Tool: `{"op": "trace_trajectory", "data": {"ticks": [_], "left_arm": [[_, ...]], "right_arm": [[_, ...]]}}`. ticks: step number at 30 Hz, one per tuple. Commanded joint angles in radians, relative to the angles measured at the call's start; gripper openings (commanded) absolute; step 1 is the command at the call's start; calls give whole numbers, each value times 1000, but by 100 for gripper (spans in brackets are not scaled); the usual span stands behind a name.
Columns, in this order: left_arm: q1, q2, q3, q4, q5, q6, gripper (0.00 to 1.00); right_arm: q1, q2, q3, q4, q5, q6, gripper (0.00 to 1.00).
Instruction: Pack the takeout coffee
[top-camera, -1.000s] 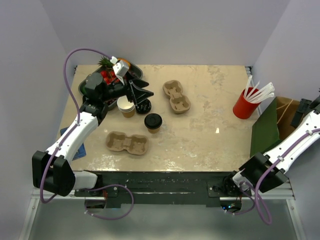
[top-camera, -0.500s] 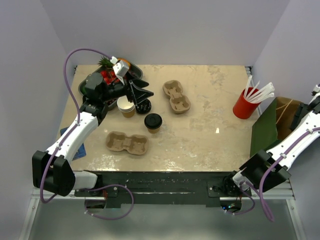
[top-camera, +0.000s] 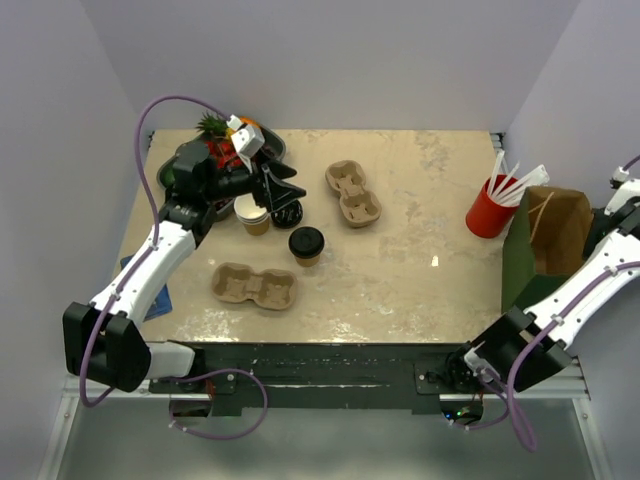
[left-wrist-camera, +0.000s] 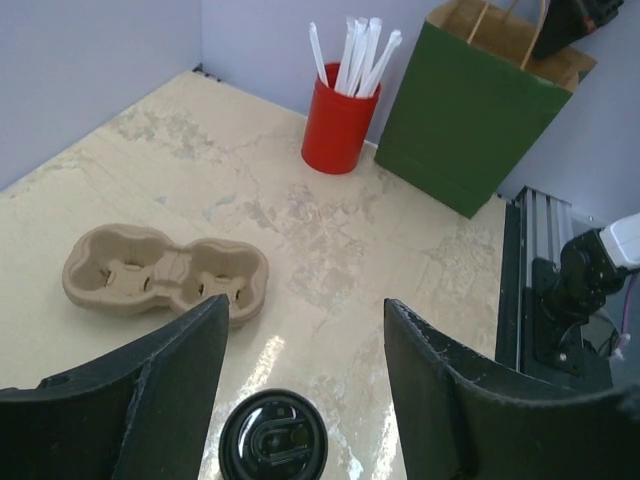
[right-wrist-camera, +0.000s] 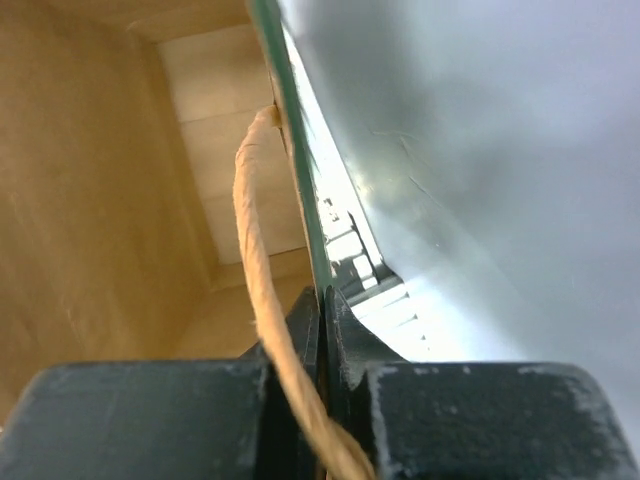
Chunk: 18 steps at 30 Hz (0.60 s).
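Lidded cup (top-camera: 306, 243) between near carrier (top-camera: 255, 286) and far carrier (top-camera: 353, 193); straw cup (top-camera: 487, 213) right, bag (top-camera: 525, 265) just beside.

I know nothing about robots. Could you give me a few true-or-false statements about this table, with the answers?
1. The right gripper is clamped shut on the green bag's rim. True.
2. Both paper cups wear lids. False: the open cup shows its white inside; only the lidded cup has a black lid.
3. The red cup holds white straws. True.
4. A cup sits in one carrier. False: the far carrier and the near carrier are both empty.
5. The left gripper is open. True.
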Motion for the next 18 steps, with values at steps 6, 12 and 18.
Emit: {"op": "trace_trajectory", "data": {"ticks": [6, 12, 18], "left_arm": [[-1, -24, 359, -1077, -19, 1147, 68], [7, -92, 329, -1555, -254, 1480, 68], [6, -148, 163, -1557, -291, 1399, 68]], "right_arm": [[-5, -221, 137, -183, -469, -300, 0], [-2, -243, 111, -262, -647, -384, 0], [13, -203, 125, -262, -733, -370, 0]]}}
